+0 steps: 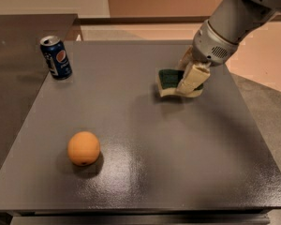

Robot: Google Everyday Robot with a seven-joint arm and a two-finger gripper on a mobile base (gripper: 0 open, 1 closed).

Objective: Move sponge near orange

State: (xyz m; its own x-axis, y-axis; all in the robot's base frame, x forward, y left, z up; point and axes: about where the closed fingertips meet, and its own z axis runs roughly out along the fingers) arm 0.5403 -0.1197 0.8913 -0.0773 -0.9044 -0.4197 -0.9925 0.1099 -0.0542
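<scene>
The sponge (pixel 168 78), dark green on top with a pale yellow base, is right of the table's middle and tilted a little above the surface. My gripper (pixel 189 81) comes down from the upper right and is shut on the sponge's right part. The cream fingers (pixel 186 78) cover that end. The orange (pixel 84 147) sits on the table at the front left, far from the sponge.
A blue Pepsi can (pixel 56 57) stands upright at the table's back left corner. The dark grey table (pixel 178 163) has its front edge at the bottom and its right edge close to the arm. A second dark surface lies to the left.
</scene>
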